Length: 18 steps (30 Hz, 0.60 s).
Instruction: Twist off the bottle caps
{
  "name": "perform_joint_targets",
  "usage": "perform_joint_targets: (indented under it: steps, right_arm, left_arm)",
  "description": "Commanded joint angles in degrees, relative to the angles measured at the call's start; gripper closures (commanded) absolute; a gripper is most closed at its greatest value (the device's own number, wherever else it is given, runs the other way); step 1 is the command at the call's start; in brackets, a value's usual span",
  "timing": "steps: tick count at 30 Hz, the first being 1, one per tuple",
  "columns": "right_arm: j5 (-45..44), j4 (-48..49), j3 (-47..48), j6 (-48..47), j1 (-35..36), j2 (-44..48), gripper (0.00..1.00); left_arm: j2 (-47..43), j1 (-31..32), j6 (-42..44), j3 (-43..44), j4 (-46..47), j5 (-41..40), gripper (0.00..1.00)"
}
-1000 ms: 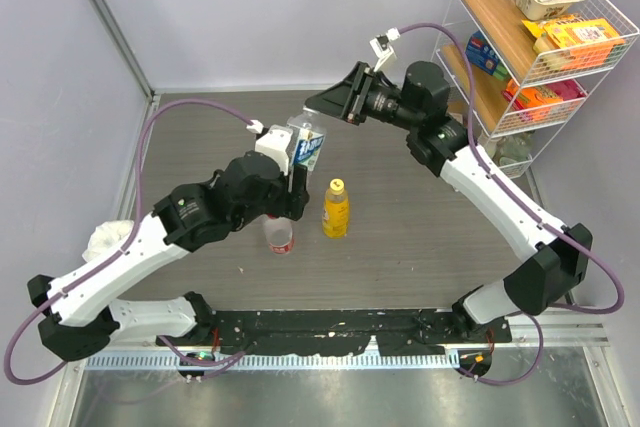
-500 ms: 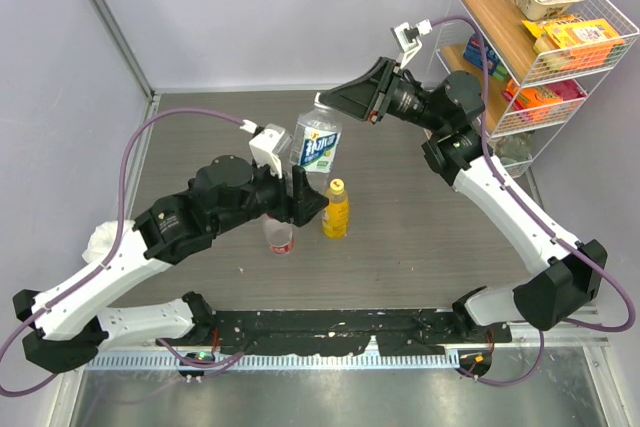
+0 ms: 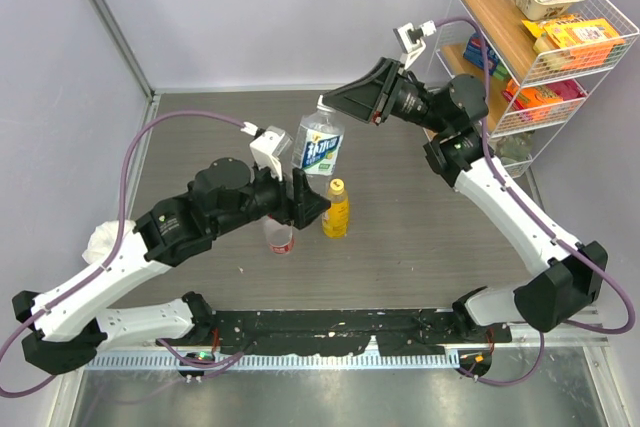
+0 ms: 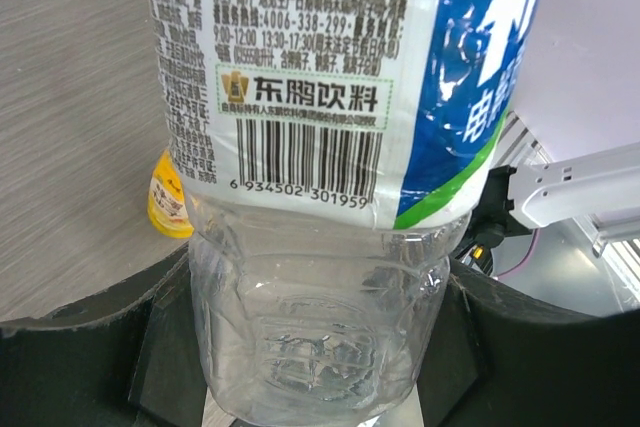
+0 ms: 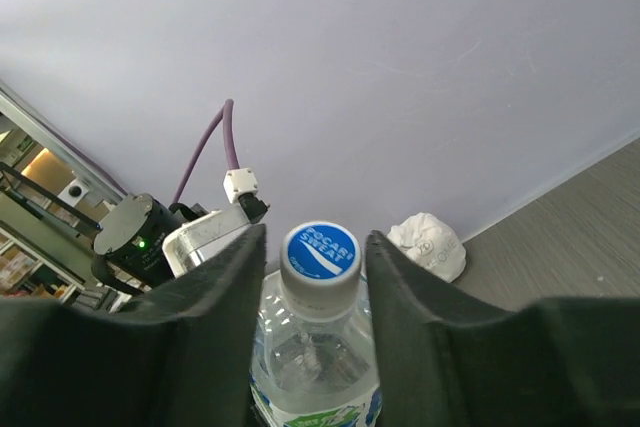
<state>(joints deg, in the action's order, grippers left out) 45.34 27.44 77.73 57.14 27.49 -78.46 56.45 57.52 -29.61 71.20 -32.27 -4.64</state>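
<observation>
- The dark wood-grain tabletop (image 3: 430,237) carries two of the bottles, and the third is held above it.
- A white wire rack (image 3: 455,67) stands at the far right edge, with snack boxes on its shelves.
- The left arm reaches in from the near left. Its left pincer (image 3: 303,195) is pinching the clear ribbed base of the blue-white label bottle (image 3: 320,147) and holds it lifted and roughly upright. In the left wrist view the black fingers (image 4: 90,337) press that base from both sides.
- The right arm bends in from the right. Its right pincer (image 3: 328,103) sits at the top of the same bottle.
- In the right wrist view the right pincer's fingers (image 5: 205,332) are spread just wider than the white-blue cap (image 5: 320,250). They stand on either side of it, a thin gap showing on each side. The cap sits on the bottle's neck.
- The yellow-orange bottle (image 3: 336,211) stands upright on the tabletop just beside the left pincer, with its yellow cap (image 3: 337,185) on.
- The red label bottle (image 3: 281,238) stands just left of it, partly under the left arm, and its cap is hidden.
- A crumpled white cloth (image 3: 105,240) lies at the left edge.
</observation>
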Motion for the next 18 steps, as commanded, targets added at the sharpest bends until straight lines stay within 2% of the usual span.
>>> perform_joint_targets:
  steps: [1,2,4,6,10,18]
  right_arm:
    - [-1.57,4.9,-0.47,0.6,-1.03,4.1,0.41]
    - [-1.75,5.08,-0.65,0.6,-1.38,4.27,0.28]
    - [-2.27,4.56,-0.74,-0.1,-1.56,4.8,0.16]
    - [-3.5,2.45,-0.66,-1.85,-1.64,5.76,0.09]
    - [-10.08,-9.23,1.45,-8.96,-1.65,7.35,0.03]
    - [-25.45,-35.33,11.64,-17.24,-1.03,4.72,0.03]
  left_arm:
    - [-0.81,0.4,0.34,-1.06,-0.07,0.95,1.0]
    - [-0.81,0.4,0.34,-1.15,-0.07,0.87,1.0]
    - [-0.81,0.32,0.34,-1.15,-0.16,0.6,1.0]
    - [-0.81,0.32,0.51,-1.15,-0.25,0.43,1.0]
    - [-0.72,0.4,1.13,-0.62,-1.21,-0.71,1.0]
    - [2.35,0.4,2.8,1.22,-5.69,-8.61,1.0]
